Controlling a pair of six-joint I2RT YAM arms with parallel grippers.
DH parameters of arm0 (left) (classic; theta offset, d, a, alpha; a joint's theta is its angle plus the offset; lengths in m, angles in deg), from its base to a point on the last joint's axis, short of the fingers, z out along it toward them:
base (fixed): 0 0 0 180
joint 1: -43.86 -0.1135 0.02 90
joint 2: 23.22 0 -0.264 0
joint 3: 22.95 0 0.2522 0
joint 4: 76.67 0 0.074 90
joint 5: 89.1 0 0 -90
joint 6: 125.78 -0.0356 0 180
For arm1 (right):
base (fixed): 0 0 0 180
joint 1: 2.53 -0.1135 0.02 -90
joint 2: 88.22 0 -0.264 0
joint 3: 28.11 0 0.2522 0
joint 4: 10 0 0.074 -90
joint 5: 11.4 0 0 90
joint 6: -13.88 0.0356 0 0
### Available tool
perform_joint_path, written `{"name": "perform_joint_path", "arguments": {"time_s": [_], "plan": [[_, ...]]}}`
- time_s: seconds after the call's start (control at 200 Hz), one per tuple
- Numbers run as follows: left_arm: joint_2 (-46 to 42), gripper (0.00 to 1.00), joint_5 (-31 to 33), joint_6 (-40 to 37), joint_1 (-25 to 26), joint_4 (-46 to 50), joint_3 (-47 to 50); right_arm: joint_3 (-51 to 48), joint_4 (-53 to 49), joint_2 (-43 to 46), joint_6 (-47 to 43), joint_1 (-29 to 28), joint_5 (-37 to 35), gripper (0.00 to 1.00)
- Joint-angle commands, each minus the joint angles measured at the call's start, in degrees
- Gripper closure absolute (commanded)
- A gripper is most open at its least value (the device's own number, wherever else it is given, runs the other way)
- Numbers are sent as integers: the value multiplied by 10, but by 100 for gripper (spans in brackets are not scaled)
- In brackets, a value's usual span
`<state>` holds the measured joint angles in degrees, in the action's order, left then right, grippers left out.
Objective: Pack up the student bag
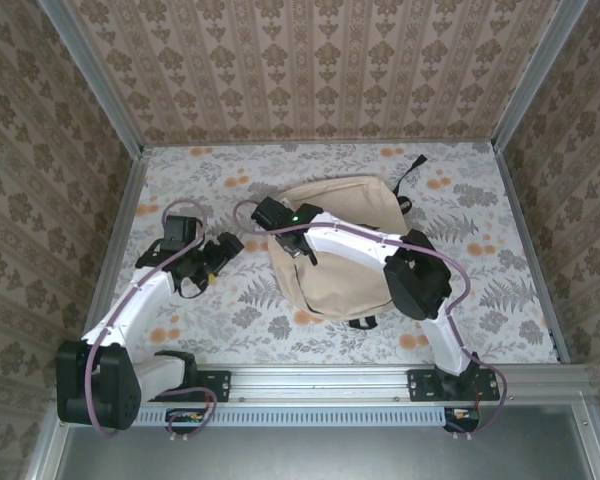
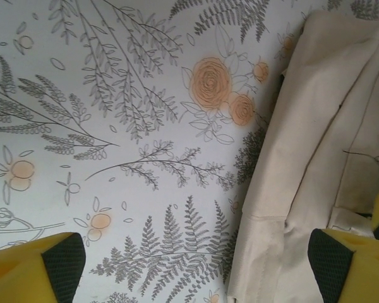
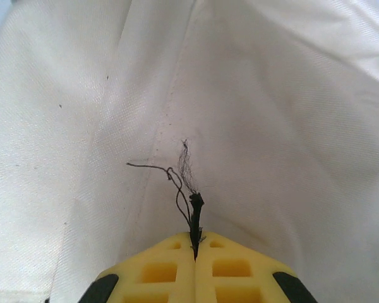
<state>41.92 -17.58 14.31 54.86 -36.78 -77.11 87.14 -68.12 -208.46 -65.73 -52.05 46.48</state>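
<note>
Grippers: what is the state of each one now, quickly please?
Left gripper: open, empty.
Right gripper: shut on a black cord of the bag.

- Table (image 1: 190, 190): flat top covered edge to edge in a pale print of grey ferns and orange roses. It takes up the middle of the top view. A metal rail (image 1: 320, 378) runs along its lower edge, and metal strips run up its left and right sides.
- Student bag (image 1: 335, 290): beige fabric, lying flat on the table, centre to right of centre in the top view. In the left wrist view its seamed edge (image 2: 271, 189) runs down the right of the frame, resting on the print.
- Black strap (image 1: 412, 168): trails from the bag's upper right corner onto the table.
- Black buckle (image 1: 363, 322): at the bag's lower edge, touching the table.
</note>
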Motion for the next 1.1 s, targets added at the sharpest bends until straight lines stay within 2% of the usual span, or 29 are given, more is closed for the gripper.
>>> {"name": "perform_joint_path", "arguments": {"time_s": [0.0, 0.225, 0.355, 0.515, 0.665, 0.7, 0.87, 1.095], "plan": [[1, 11, -33, -3, 12, -36, 4, -20, 30, 77, 22, -1, 14, 99], [51, 21, -73, 6, 83, -139, -17, -72, 59, 137, 52, 4, 63, 100], [117, 30, -108, 22, 122, -216, -46, -99, 75, 161, 72, 16, 96, 100], [197, 43, -148, 50, 145, -284, -88, -127, 94, 192, 93, 34, 141, 100], [244, 55, -155, 74, 148, -310, -119, -155, 111, 214, 112, 55, 183, 100], [253, 57, -158, 80, 166, -319, -123, -160, 114, 217, 118, 59, 194, 100], [288, 59, -177, 101, 180, -353, -139, -176, 122, 225, 133, 73, 224, 100], [328, 65, -180, 113, 191, -320, -167, -183, 127, 228, 140, 80, 238, 100]]}}
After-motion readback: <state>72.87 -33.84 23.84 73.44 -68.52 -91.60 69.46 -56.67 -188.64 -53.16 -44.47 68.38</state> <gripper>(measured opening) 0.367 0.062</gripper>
